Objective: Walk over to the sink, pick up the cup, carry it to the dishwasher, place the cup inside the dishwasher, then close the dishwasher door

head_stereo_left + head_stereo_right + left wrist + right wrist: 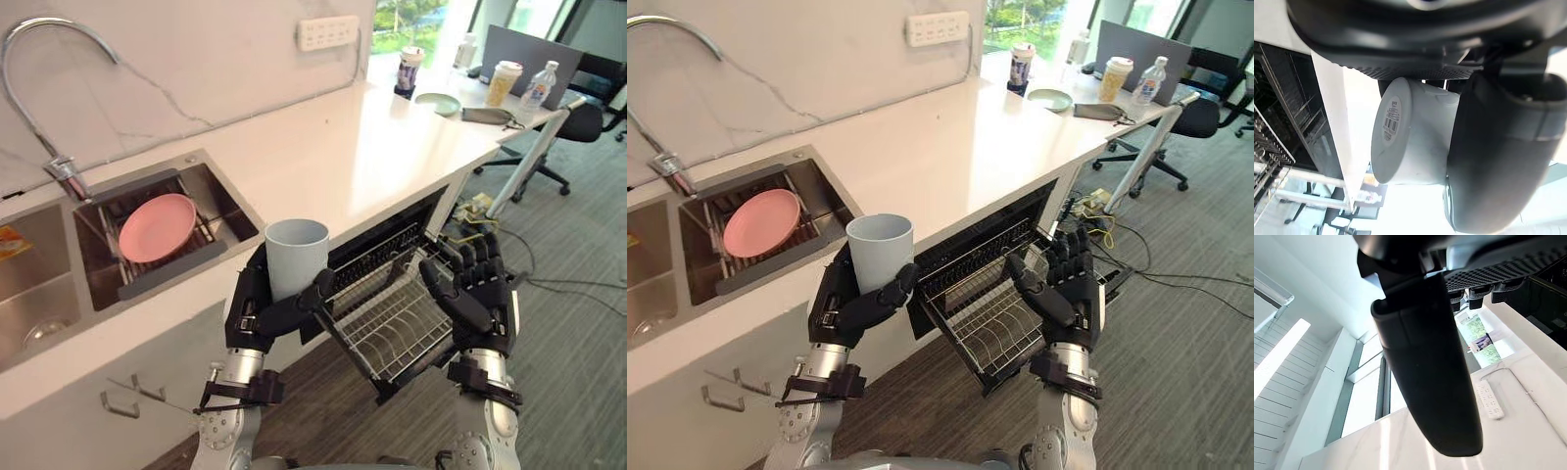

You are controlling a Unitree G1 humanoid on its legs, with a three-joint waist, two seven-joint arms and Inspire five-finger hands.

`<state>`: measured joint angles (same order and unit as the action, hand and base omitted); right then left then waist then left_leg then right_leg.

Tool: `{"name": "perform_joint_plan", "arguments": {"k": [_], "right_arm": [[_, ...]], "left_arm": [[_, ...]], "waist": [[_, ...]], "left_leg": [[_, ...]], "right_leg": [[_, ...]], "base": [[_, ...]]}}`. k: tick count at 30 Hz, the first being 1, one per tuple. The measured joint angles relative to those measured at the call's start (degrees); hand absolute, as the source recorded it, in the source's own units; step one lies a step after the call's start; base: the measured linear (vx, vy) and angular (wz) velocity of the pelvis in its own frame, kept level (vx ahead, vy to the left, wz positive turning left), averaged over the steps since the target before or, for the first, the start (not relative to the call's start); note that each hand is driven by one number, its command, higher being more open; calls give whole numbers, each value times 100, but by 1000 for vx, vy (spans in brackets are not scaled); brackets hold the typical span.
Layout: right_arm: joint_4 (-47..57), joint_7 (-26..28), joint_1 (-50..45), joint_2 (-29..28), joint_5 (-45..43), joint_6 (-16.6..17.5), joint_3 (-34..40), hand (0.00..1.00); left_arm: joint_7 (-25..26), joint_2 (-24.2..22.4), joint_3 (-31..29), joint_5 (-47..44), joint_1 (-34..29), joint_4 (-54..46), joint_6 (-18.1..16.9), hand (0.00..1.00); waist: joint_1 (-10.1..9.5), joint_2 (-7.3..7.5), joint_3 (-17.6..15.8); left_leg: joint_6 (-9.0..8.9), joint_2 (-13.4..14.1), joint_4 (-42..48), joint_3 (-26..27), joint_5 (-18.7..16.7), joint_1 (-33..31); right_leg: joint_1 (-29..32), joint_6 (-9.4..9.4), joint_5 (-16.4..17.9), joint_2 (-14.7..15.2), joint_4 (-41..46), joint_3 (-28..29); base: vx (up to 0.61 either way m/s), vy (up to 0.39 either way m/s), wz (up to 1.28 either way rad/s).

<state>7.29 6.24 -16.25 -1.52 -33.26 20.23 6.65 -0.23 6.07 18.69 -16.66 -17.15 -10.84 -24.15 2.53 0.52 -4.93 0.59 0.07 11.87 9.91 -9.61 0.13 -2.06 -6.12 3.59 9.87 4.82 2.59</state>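
Left hand: fingers and thumb wrapped round pale cup. Cup upright, mouth up, held off counter edge, just beside pulled-out dishwasher rack.
Right hand: fingers straight, spread, holding nothing, beside rack.
Sink: pink plate lying on wire drainer.
Left wrist view gives you cup's base with barcode label, which head views hide.
Cup's inside: you cannot tell contents.
Rack's far edge hidden behind right hand.
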Motion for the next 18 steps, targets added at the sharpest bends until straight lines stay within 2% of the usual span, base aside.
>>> {"name": "perform_joint_plan", "arguments": {"k": [4, 7, 10, 11, 16, 18], "right_arm": [[724, 638, -192, 4, -376, -72, -81, 100], [944, 1069, -244, 12, -674, -95, -200, 100], [983, 1344, -141, 34, -860, -147, -369, 100], [983, 1451, -15, 76, -927, -233, -484, 100], [973, 1539, 310, 247, -898, -639, -774, 100], [940, 1447, 373, 299, -777, -696, -828, 100]], "left_arm": [[258, -19, 602, 442, 216, 38, 65, 0], [417, -65, 824, 910, 500, 380, 68, 0], [637, -57, 833, 1260, 707, 735, 90, 0], [811, -58, 796, 1432, 784, 886, 130, 0], [1493, -47, 667, 2125, 1045, 1152, 312, 0], [1619, -47, 644, 2244, 1111, 1152, 327, 0]], "waist": [[137, 18, 93], [167, 23, 159], [151, 58, 241], [151, 60, 240], [149, 90, 222], [148, 90, 222]], "left_leg": [[2, 50, -253, 111, 62, 90], [-26, 82, -479, 198, 145, 229], [-26, 92, -580, 345, 181, 242], [-22, 114, -594, 449, 184, 238], [35, 130, -577, 757, 192, 219], [56, 120, -568, 791, 190, 221]], "right_leg": [[12, -85, -57, -52, -102, -1], [29, -76, -112, -102, -102, 10], [122, -71, -191, -126, -143, 15], [139, -64, -318, -152, -247, 4], [143, -48, -758, -176, -607, -277], [144, -43, -800, -168, -623, -357]], "base": [[30, -29, -15], [-4, -27, -16], [-45, -10, -28], [-68, 2, -47], [-78, 13, -33], [-79, 17, -12]]}}
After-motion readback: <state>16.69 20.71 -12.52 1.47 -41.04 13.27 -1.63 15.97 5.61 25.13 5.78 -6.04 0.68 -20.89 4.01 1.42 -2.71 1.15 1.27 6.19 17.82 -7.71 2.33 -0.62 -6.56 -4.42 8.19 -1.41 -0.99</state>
